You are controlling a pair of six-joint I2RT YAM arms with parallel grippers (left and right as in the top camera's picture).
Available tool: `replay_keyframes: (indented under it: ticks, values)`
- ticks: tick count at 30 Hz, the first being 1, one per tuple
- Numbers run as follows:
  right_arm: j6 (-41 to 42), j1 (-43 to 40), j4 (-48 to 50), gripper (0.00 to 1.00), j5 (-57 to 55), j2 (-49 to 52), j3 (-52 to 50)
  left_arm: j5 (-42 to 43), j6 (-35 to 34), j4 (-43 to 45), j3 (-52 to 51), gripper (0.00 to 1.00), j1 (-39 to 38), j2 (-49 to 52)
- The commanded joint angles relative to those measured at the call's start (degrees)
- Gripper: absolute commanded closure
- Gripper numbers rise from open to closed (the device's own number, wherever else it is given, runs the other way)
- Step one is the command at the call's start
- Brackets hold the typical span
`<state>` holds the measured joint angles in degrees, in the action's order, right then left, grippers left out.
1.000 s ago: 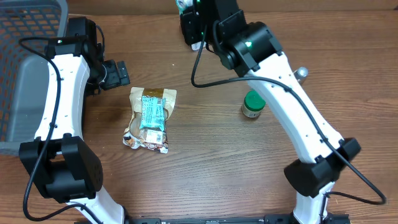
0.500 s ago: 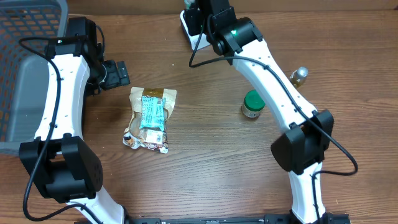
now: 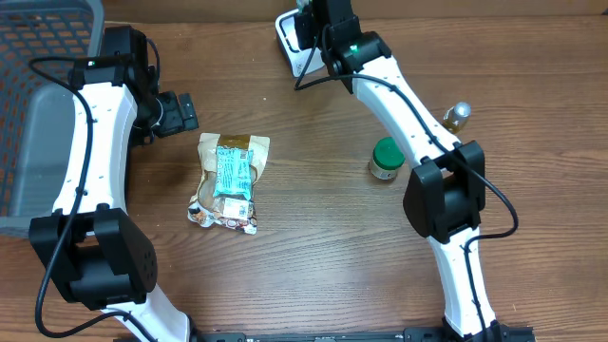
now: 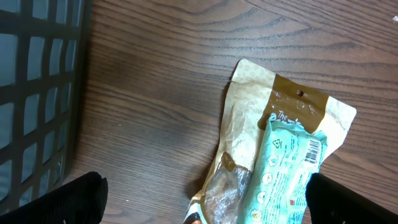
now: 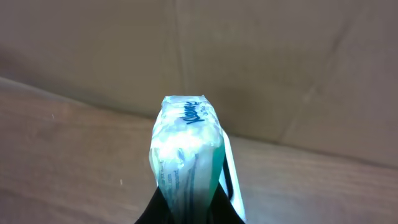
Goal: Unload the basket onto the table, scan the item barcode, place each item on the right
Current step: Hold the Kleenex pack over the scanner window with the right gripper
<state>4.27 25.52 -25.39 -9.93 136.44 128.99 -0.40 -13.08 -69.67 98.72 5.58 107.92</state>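
A dark mesh basket (image 3: 43, 57) fills the 10 o'clock corner of the worktop (image 3: 313, 237). Just inboard of it the left pincer (image 3: 179, 112) hangs released, jaws spread wide and grasping nothing. Near it, toward 5 o'clock, a brown pouch (image 3: 226, 195) lies flat with a teal packet (image 3: 233, 171) lying on top, a barcode showing at the end of the packet in the left wrist view.

At 12 o'clock the right arm reaches to the far edge, where a white device (image 3: 290, 49) stands. The right pincer (image 5: 186, 216) is clenched on a pale packet (image 5: 183, 149), grasped by its lower end and held upright above the wood, with the white device just behind it.

At 3 o'clock from centre stands a green-lidded jar (image 3: 386, 159). A small bottle (image 3: 457, 115) stands at 2 o'clock.
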Motion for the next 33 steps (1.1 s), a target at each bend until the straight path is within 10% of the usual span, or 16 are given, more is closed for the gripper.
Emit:
replay_keyframes:
  ticks: [1, 33]
  values:
    - [-0.3, 0.1, 3.3, 0.96, -0.5, 1.0, -0.2, 0.4, 0.9, -0.1, -0.1, 0.01, -0.4, -0.3]
    - [-0.3, -0.2, 8.3, 0.96, -0.4, 9.2, -0.4, 0.4, 0.9, -0.1, -0.1, 0.00, -0.4, -0.3]
